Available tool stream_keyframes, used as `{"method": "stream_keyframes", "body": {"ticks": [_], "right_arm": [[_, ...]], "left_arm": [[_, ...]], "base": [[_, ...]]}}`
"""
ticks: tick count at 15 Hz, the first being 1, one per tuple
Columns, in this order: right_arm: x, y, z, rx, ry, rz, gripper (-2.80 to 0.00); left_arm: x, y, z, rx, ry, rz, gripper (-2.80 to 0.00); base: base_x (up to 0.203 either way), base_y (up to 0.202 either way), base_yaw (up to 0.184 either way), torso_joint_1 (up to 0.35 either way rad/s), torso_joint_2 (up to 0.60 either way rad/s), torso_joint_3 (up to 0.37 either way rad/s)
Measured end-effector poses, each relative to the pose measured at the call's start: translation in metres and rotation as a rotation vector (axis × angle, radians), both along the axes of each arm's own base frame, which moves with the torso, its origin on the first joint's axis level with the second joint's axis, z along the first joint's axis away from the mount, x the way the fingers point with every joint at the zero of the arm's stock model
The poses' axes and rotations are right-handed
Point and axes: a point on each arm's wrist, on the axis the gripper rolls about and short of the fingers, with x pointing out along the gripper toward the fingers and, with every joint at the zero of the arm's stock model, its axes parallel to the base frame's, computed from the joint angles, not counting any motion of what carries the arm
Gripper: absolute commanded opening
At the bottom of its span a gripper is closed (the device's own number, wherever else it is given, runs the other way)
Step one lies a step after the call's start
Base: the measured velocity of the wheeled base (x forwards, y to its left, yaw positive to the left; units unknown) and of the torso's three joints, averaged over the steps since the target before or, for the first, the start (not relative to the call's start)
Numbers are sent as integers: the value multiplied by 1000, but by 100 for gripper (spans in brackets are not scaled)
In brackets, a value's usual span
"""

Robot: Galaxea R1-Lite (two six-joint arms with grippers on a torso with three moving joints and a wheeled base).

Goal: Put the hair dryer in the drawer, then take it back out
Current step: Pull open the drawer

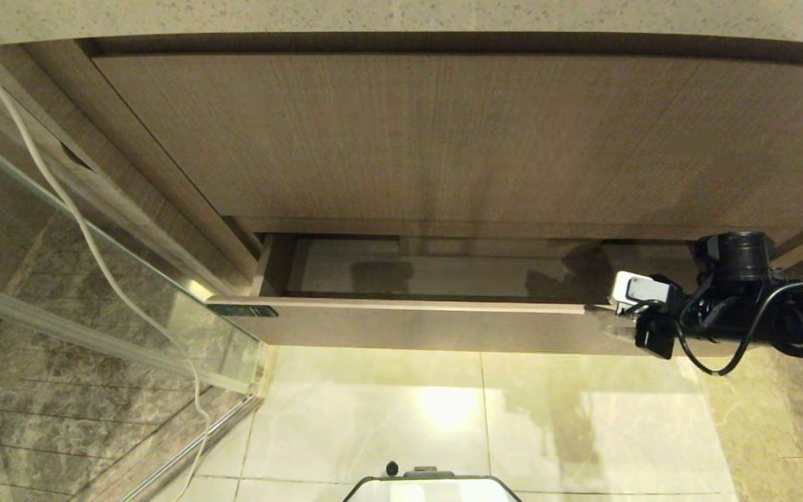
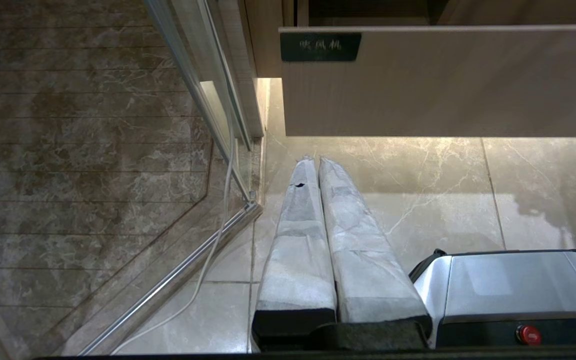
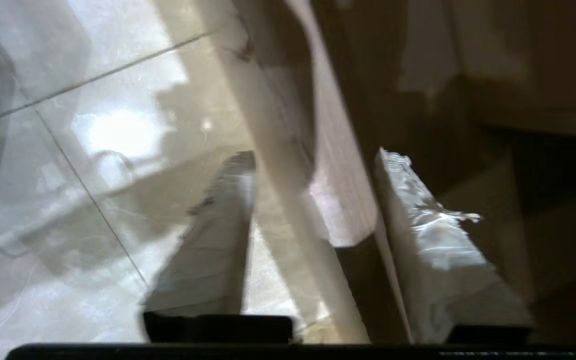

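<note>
Beige wood-grain drawer point(image 1: 415, 324) partly pulled out, right gripper point(image 3: 313, 210) straddling its front panel at right end, fingers either side, contact unclear, hair dryer unseen, left gripper point(image 2: 318, 165) clenched, parked above floor tiles point(image 2: 443, 190).

Head cam looks steeply down at open drawer point(image 1: 415, 324) and floor tiles point(image 1: 485, 418). Left wrist cam sits low, facing drawer front from farther off. Right wrist cam is close, straddling the same front.

The drawer point(image 1: 415, 324) is cut short at its right end by the right gripper point(image 3: 313, 200) — motion-blurred in its wrist view. The back right of the interior lies in shadow — contents unreadable.
</note>
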Motion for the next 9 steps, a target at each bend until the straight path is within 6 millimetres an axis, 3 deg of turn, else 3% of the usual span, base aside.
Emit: {"method": "stream_keyframes", "body": {"ticks": [4, 6, 9], "right_arm": [[-7, -2, 1, 31, 46, -19, -280], [-33, -7, 15, 83, 143, -59, -280], [-83, -11, 54, 151, 188, -122, -280]], "left_arm": [[0, 0, 0, 0, 0, 0, -280], [0, 0, 0, 0, 0, 0, -280], [0, 0, 0, -1, 0, 0, -280]], "base": [[0, 0, 0, 0, 0, 0], [0, 0, 0, 0, 0, 0], [0, 0, 0, 0, 0, 0]]}}
